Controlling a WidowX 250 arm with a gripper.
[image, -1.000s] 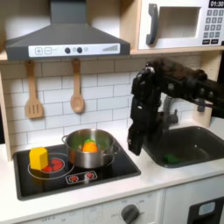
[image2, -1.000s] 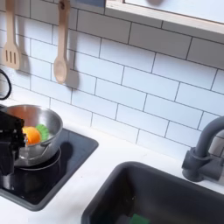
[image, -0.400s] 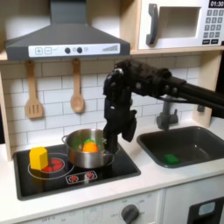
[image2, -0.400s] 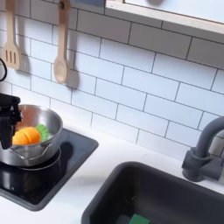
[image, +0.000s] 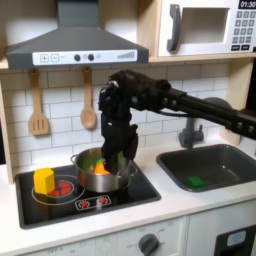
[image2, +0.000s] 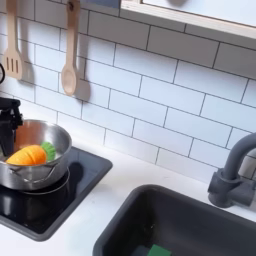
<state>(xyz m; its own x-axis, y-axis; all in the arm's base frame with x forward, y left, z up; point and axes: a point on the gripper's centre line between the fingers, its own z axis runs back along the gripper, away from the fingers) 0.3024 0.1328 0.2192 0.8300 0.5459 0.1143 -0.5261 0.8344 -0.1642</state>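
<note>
Orange toy carrot (image2: 27, 155) lying on its side inside silver pot (image2: 52, 135), lower left in the second exterior view, beside something green.

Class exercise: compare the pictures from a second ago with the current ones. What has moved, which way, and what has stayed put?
The gripper has swung from beside the sink toward the first exterior view's left and now hangs over the steel pot, near the orange piece inside. It holds nothing. The pot, the yellow block and the hanging wooden utensils stayed where they were.

The claw (image: 112, 160) has swung from sink (image: 214, 166) to pot (image: 104, 171).
</note>
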